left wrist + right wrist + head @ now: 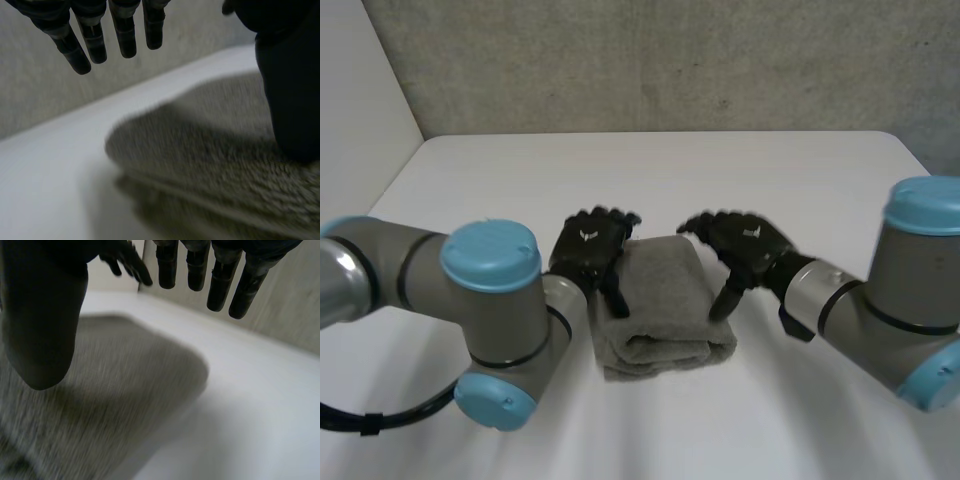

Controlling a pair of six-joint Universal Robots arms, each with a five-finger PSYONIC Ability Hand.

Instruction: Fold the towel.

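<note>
Nearest us in the head view: left arm [490, 260] and right arm [920, 290], both with blue-capped joints. Beyond them are the left hand [588, 245] and right hand [745, 240], one on each side of the towel [660, 310].

Towel: grey, already doubled into a thick pad, on the white tabletop [650, 160]. It lies between the two hands with its long axis running away from us. Each hand sits at one long edge, and we judge neither the nearer.

Left wrist view: fingers [125, 35] straight and spread, gripping nothing, over bare tabletop past the towel's end. The thumb [290, 100] points down onto the cloth and seems to touch it. The towel lies under the palm on the thumb side.

Right wrist view: fingers [220, 285] straight and empty, likewise over bare tabletop. The thumb [45, 340] is lowered onto the towel, which lies beneath the palm on the thumb side. The left hand's fingertips show beyond the cloth.

Judgement: for any further fold, cloth lies inward of each hand, toward the other. We reckon the crease would cross the long axis, so both edges need taking together.
</note>
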